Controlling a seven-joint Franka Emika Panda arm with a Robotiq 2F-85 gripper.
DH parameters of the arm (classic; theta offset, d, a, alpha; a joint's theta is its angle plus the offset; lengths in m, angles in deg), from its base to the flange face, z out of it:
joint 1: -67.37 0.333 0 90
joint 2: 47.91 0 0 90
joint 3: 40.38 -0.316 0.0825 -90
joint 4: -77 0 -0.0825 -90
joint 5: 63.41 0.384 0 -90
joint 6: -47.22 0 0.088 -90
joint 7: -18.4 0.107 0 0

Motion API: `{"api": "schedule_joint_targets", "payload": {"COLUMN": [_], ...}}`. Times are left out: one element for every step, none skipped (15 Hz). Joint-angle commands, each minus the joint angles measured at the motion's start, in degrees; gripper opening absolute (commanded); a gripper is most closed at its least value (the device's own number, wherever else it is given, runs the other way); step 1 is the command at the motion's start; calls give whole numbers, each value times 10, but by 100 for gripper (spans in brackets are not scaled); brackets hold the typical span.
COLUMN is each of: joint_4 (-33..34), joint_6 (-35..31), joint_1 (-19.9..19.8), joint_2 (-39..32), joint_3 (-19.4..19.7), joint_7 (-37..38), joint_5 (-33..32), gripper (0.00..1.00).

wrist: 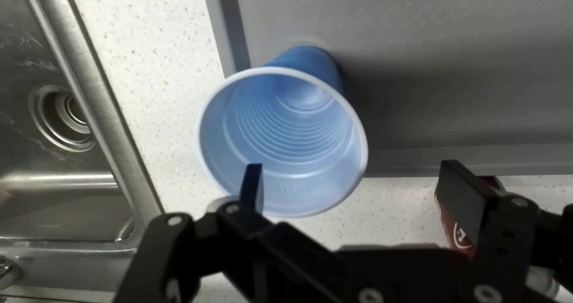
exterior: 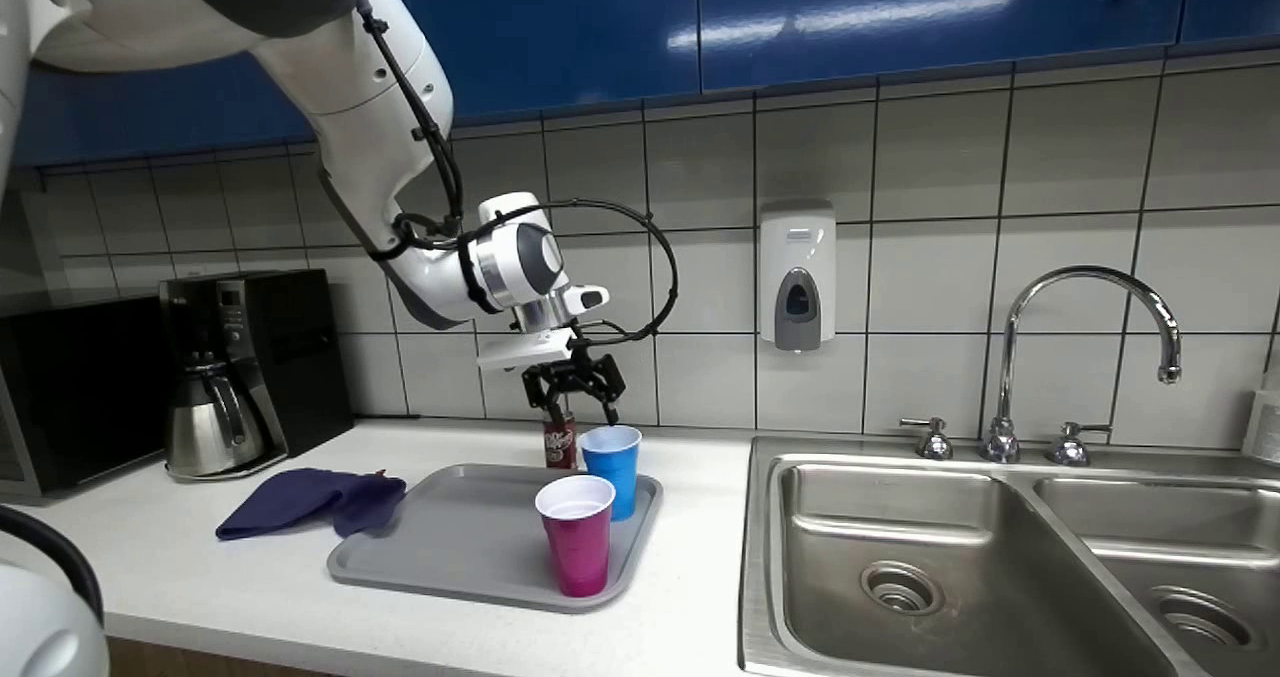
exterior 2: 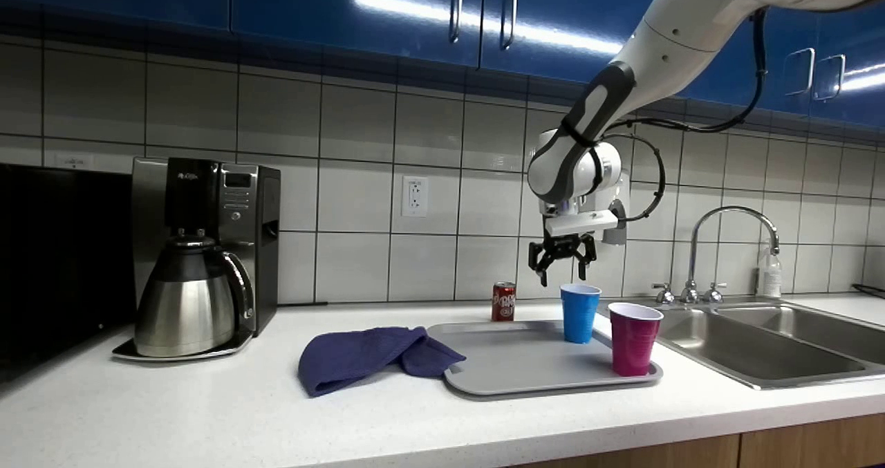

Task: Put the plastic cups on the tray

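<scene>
Both plastic cups stand upright on the grey tray (exterior: 460, 532), toward its end by the sink. The blue cup (exterior: 612, 472) is at the back, and the magenta-pink cup (exterior 2: 632, 343) is at the front corner; the wrist view does not take in the pink one. My gripper (exterior 2: 563, 278) is open just above the blue cup's rim, holding nothing. In the wrist view the blue cup (wrist: 286, 137) shows its open mouth, with one of the fingers (wrist: 252, 182) overlapping it. Between the wide-apart fingertips I see part of that rim and bare countertop.
A small dark red can (exterior 2: 503, 302) stands behind the tray, partly covered by a finger in the wrist view. A purple-blue cloth (exterior: 320, 502) touches the tray's far end from the sink (exterior: 820, 557). A coffee maker (exterior 2: 207, 267) and tiled wall also bound the counter.
</scene>
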Motion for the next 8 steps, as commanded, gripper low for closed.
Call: {"api": "schedule_joint_targets", "payload": {"joint_4": [-20,-25,-30,-37,-44,-55,-71,-87], "joint_6": [9,9,8,8,5,4,-2,-7], "joint_1": [-2,-3,-4,-5,-6,-7,-7,-8], "joint_2": [40,49,57,66,76,88,103,119], "joint_3": [-6,-7,-8,-9,-10,-11,-11,-12], "joint_7": [7,6,4,3,4,4,5,5], "joint_5": [12,16,18,20,24,29,31,33], "gripper": [100,100,100,100,100,100,100,100]}}
